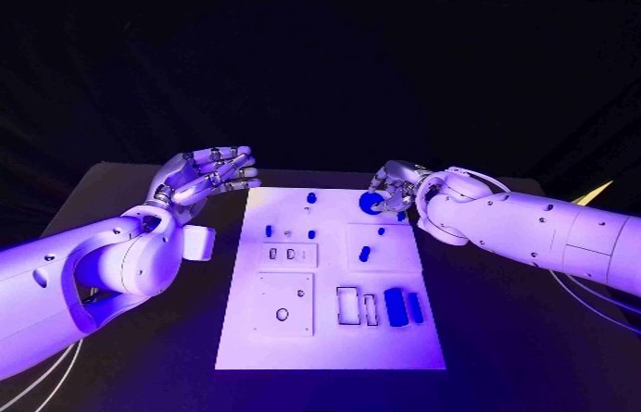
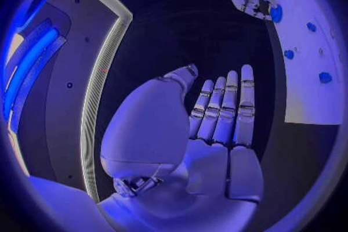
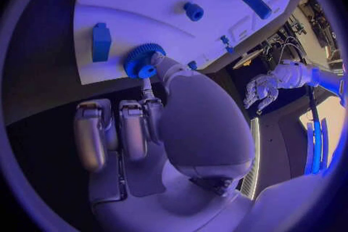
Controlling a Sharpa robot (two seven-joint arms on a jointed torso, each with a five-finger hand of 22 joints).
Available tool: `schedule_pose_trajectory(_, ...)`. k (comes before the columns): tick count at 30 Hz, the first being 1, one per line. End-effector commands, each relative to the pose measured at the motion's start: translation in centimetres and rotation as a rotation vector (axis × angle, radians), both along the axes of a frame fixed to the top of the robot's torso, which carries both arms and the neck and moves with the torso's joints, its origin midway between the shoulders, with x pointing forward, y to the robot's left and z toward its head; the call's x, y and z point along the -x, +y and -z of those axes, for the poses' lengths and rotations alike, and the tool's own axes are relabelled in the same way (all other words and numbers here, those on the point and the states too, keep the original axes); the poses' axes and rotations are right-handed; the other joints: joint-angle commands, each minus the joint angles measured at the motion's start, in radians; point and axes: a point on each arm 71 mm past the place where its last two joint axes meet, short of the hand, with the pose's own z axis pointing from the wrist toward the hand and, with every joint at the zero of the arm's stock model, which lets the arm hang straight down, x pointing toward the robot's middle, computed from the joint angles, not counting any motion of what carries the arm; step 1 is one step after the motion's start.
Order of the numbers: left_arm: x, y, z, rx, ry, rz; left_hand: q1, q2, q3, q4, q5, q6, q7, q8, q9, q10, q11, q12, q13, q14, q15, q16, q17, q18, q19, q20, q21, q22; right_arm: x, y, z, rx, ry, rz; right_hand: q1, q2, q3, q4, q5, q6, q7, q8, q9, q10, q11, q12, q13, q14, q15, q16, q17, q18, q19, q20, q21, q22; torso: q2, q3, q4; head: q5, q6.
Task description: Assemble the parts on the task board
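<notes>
White and flat, the task board [image 1: 334,338] lies in the middle of the black table [image 1: 508,338], its long sides running away from the robot. At the board's far right corner the right hand [image 1: 398,190] comes in over the edge and pinches a round blue gear [image 1: 370,202] between thumb and a finger; the right wrist view shows the gear [image 3: 142,60] toothed around its rim, sitting at the board's edge with a fingertip pressed on it, while the other fingers [image 3: 94,133] are curled in below, off the gear. Whether the gear is touching the board or just above it cannot be told. Just beside the gear in that view stands a small blue block [image 3: 101,42], and further across the board a short blue peg [image 3: 193,11] and a longer blue bar [image 3: 255,3]. Seen from the head, more small blue parts dot the far half of the board, among them a small oval piece [image 1: 310,195] near the far edge, and a large blue block [image 1: 396,305] with a narrower blue block [image 1: 416,307] just beside it lies toward the near right. The left hand [image 1: 207,176] is raised off the board's far left corner, released, holding nothing, its fingers [image 2: 226,104] straight and side by side, well apart from every part.
</notes>
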Motion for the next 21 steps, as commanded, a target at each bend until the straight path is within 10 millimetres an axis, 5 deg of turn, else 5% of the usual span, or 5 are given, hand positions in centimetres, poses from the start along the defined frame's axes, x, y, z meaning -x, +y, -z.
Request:
schedule_pose_trajectory(1,0.0,-0.1,-0.1,0.003,-0.003,0.007,-0.006,-0.015,0.010,0.001,0.006,-0.005,0.034,0.009,0.014,0.002,-0.003,-0.010,0.013,-0.009,-0.005,0.005,0.016,0.003,0.017,-0.004,0.020,0.014,0.5,0.9,-0.6,-0.001,-0.074,-0.029,-0.042,0.007,0.120,-0.008,0.019,0.074,-0.017,0.076,0.071,0.053,-0.007,0.022,0.194,0.113,-0.007,0.014,0.275,-0.036,0.110,-0.008,0.023,0.273,0.000,-0.0001,-0.0004,0.000,0.001)
schedule_pose_trajectory(21,0.0,-0.3,-0.1,0.005,-0.003,0.014,-0.004,-0.014,0.011,-0.001,0.006,-0.006,0.034,0.008,0.014,0.001,-0.003,-0.010,0.013,-0.010,-0.005,0.005,0.017,0.003,0.017,-0.004,0.020,0.014,3.7,9.4,-2.2,0.014,-0.247,-0.227,-0.077,-0.015,0.133,-0.018,0.018,0.070,-0.016,0.078,0.071,0.056,-0.006,0.023,0.196,0.113,-0.006,0.014,0.275,-0.036,0.110,-0.007,0.023,0.273,0.000,-0.0009,-0.0003,0.001,0.006)
